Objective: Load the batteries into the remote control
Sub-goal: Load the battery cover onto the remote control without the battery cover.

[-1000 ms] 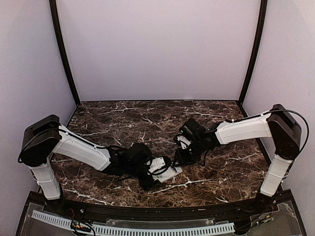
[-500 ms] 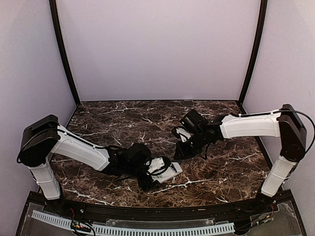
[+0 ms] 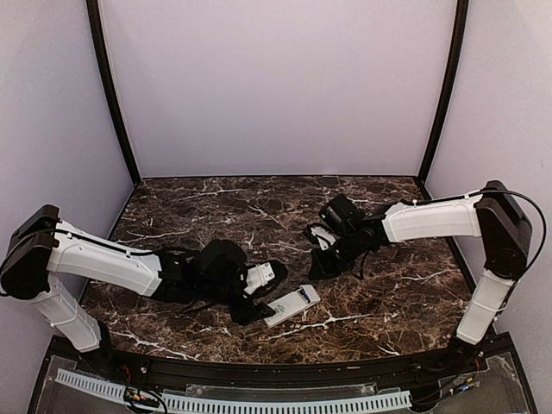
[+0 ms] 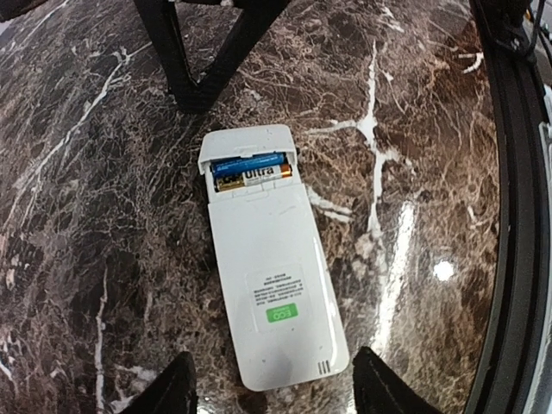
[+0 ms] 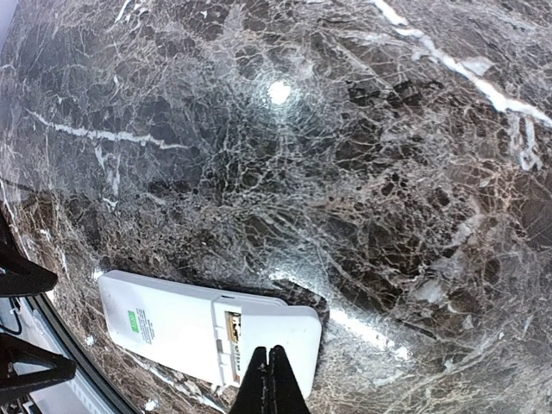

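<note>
The white remote control (image 4: 272,276) lies back up on the marble, its battery bay uncovered. Two batteries (image 4: 250,169) lie side by side across the bay, one blue and one gold and black. My left gripper (image 4: 278,386) is open; its black fingertips (image 4: 177,385) stand on either side of the remote's label end with gaps, touching nothing. From above, the left gripper (image 3: 263,293) sits just left of the remote control (image 3: 291,304). My right gripper (image 5: 270,355) is shut and empty, hovering over the bay end of the remote control (image 5: 172,326); seen from above, the right gripper (image 3: 317,266) is up and right of it.
Dark marble table (image 3: 224,207) with white veins reaches to the pale back and side walls. A black rail (image 3: 259,373) runs along the near edge, close in front of the remote. Both arm bases stand at the near corners.
My left gripper has drawn back to the left off the remote, which now lies uncovered, and its jaws have narrowed a little. The right gripper has shut.
</note>
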